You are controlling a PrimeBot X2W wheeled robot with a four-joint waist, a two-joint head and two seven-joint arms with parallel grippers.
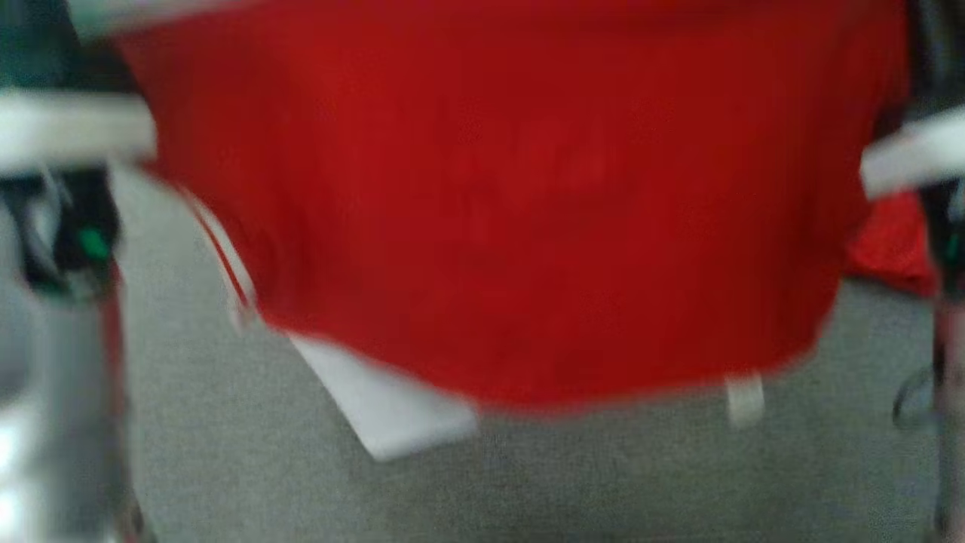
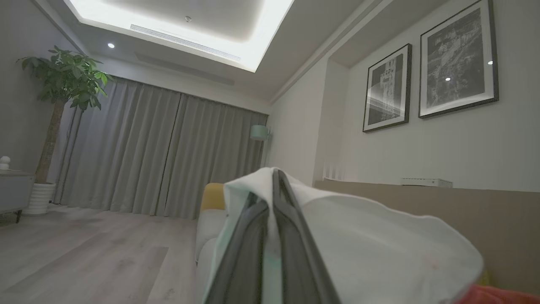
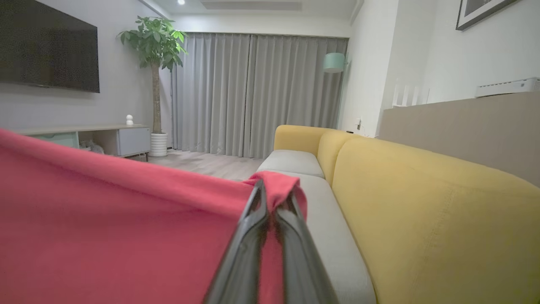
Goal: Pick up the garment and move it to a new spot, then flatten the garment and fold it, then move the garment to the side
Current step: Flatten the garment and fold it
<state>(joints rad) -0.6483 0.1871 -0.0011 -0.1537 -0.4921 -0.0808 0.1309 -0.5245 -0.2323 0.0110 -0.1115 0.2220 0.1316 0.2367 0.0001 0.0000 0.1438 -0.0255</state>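
Left gripper: fingers pressed together, clamped on a white fold of the garment at bottom centre of the left wrist view; a sliver of red cloth shows at the lower right corner.
Right gripper: fingers together, pinching a bunched red edge at bottom centre of the right wrist view.
Red garment: hangs spread across the top and centre of the head view. That view is blurred, so contact with the grey seat below cannot be confirmed.
White panel: dangles from the lower edge, left of centre.
Handling, judged: light, soft and limp. It should sag and swing between the two holds, and thin cloth may creep out of narrow fingers. No breakage risk.
Where to hold, judged: two opposite top corners, kept taut, so the body drapes flat. The loose white panel may tuck under on laying down.
Yellow sofa: occupies the right of the right wrist view.
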